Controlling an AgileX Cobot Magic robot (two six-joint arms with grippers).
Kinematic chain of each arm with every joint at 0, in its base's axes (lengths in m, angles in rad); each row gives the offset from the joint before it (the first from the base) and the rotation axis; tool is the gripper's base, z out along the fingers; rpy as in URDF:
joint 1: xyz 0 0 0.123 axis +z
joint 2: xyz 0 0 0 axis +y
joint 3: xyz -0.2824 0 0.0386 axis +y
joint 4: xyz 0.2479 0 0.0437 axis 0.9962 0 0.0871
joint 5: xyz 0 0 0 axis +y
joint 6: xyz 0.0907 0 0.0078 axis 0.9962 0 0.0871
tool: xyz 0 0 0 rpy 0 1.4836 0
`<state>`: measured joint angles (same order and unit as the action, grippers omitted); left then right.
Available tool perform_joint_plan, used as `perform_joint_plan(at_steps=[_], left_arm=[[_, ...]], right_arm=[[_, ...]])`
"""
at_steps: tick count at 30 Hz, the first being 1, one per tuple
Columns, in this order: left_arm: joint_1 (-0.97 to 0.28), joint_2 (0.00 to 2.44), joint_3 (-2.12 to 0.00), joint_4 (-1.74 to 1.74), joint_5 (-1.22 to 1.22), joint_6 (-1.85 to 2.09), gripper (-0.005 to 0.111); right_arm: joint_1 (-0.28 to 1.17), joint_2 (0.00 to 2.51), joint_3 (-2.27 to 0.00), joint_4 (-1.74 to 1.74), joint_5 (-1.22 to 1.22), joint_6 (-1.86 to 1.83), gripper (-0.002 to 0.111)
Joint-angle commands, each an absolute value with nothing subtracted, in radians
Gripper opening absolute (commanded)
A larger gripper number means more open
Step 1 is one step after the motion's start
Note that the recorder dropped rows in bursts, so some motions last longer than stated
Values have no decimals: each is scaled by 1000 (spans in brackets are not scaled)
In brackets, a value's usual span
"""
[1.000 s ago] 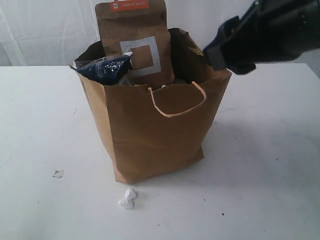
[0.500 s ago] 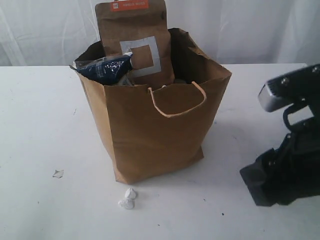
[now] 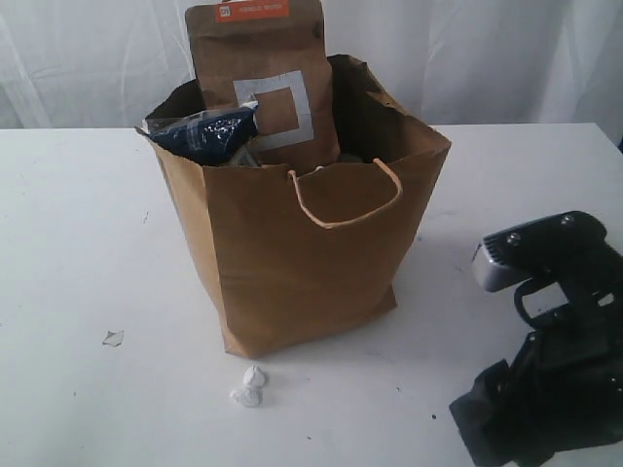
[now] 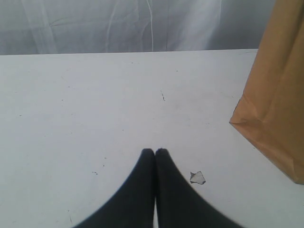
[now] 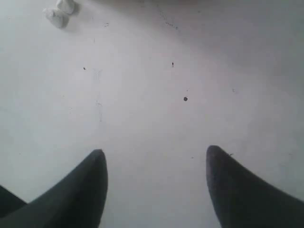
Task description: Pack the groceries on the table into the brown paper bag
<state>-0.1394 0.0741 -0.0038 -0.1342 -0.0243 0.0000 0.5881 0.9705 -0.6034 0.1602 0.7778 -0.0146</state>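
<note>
Right pincer (image 5: 156, 156) hangs spread and empty, low over the surface (image 3: 78, 243), with the brown paper bag (image 3: 292, 263) well apart toward the other arm's side. Left pincer (image 4: 155, 152) is pressed together, holding nothing, the bag near it off to one side. The brown pouch (image 3: 258, 78) stands high out of the rim beside the dark noodle packet (image 3: 204, 134). I'd guess a knock from either arm could tip it out or topple the bag. Whatever lies deeper inside is hidden, and a small white item lies on the table in front of the bag.
</note>
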Motion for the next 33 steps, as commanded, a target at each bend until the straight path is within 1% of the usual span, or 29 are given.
perform_joint_plan(at_steps=[1, 5, 8, 13, 22, 33], left_arm=[[-137, 69, 0, -133, -23, 0, 0], [-137, 69, 0, -133, -23, 0, 0], [-137, 69, 0, -133, -23, 0, 0], [-137, 69, 0, -133, -23, 0, 0], [-137, 69, 0, -133, -23, 0, 0], [-137, 69, 0, -133, -23, 0, 0]], right_arm=[[668, 1026, -596, 175, 738, -31, 57], [781, 1136, -598, 179, 687, -31, 57], [833, 1194, -603, 179, 660, -31, 57], [937, 1316, -677, 180, 616, -22, 57], [1043, 1437, -739, 182, 604, -22, 57], [1137, 1538, -820, 161, 596, -22, 57]])
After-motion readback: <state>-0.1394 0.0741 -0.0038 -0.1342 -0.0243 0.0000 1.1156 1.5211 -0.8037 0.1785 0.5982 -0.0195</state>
